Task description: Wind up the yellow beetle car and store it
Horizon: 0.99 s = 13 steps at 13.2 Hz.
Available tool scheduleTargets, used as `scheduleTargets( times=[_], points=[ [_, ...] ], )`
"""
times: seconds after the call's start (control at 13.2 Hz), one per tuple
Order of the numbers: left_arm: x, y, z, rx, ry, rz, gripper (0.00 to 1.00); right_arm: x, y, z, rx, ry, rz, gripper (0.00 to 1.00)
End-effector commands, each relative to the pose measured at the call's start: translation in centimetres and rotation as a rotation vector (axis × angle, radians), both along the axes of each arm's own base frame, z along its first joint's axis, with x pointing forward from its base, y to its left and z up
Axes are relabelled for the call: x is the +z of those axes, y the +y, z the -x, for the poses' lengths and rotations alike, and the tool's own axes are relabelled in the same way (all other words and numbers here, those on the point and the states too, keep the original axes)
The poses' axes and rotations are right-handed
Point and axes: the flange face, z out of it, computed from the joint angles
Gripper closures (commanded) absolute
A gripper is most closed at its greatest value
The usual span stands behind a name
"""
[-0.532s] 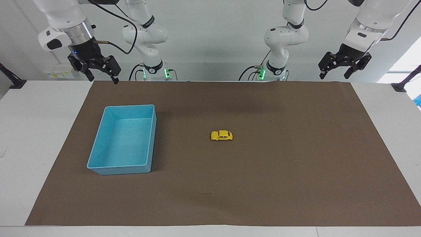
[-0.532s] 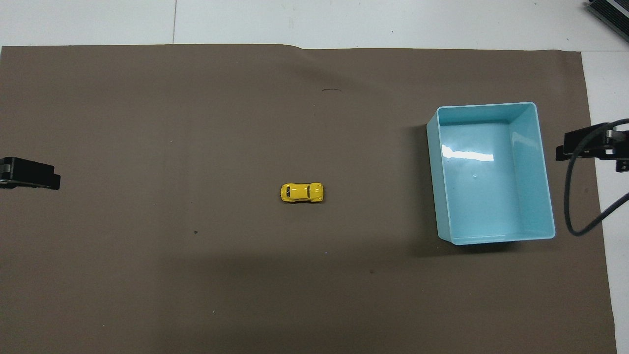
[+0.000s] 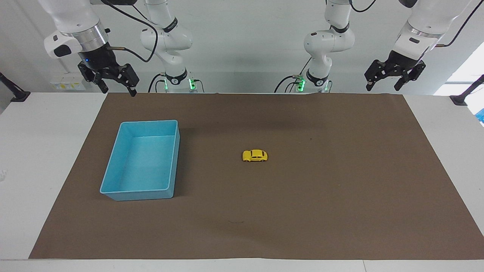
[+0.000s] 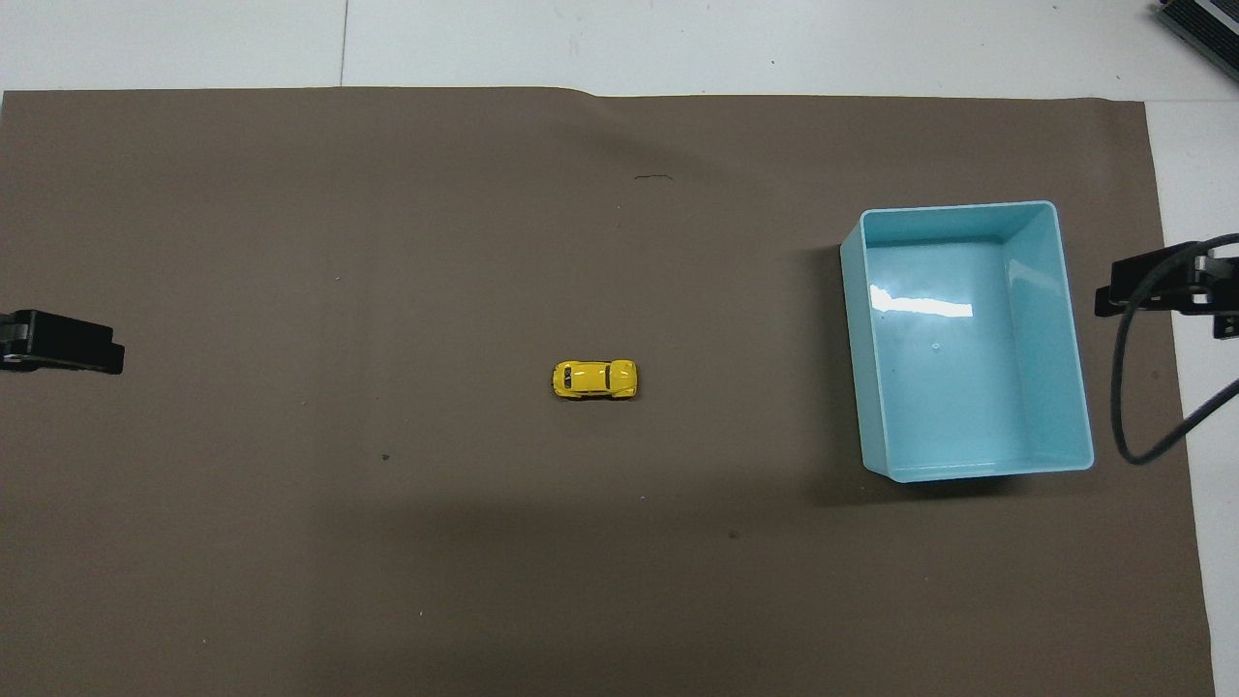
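Opening step, nothing yet grasped: the yellow beetle car (image 3: 255, 155) sits mid-worktop beside the blue bin (image 3: 113, 177), both the left hand (image 3: 394, 76) and right hand (image 3: 112, 82) raised and released; next, one must descend onto the car.

One small bright yellow beetle-shaped toy car (image 3: 255, 155). One light blue rectangular plastic bin (image 3: 140, 162), open-topped. One brown paper mat (image 3: 302, 211) over one white surface (image 3: 45, 151). Two black two-fingered hands: left hand (image 3: 394, 78), right hand (image 3: 113, 83).
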Motion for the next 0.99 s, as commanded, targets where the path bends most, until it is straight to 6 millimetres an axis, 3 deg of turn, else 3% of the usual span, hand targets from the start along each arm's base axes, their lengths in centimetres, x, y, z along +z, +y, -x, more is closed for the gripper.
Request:
scheduleTargets(
  times=[0.0, 0.53, 0.68, 0.91],
  points=[
    [-0.1, 0.2, 0.5, 0.021, -0.015, -0.009, 0.00, 0.0, 0.1, 0.3, -0.014, 0.002, -0.013, 0.00],
    [-1.2, -0.2, 0.0, 0.035, 0.006, -0.008, 0.00, 0.0, 0.1, 0.3, -0.014, 0.002, -0.013, 0.00],
    [-1.7, -0.9, -0.4, 0.103, 0.006, -0.008, 0.00, 0.0, 0.1, 0.3, -0.014, 0.002, -0.013, 0.00],
    [-2.7, -1.5, -0.6, 0.368, 0.024, 0.007, 0.00, 0.0, 0.1, 0.3, -0.014, 0.002, -0.013, 0.00]
  ],
)
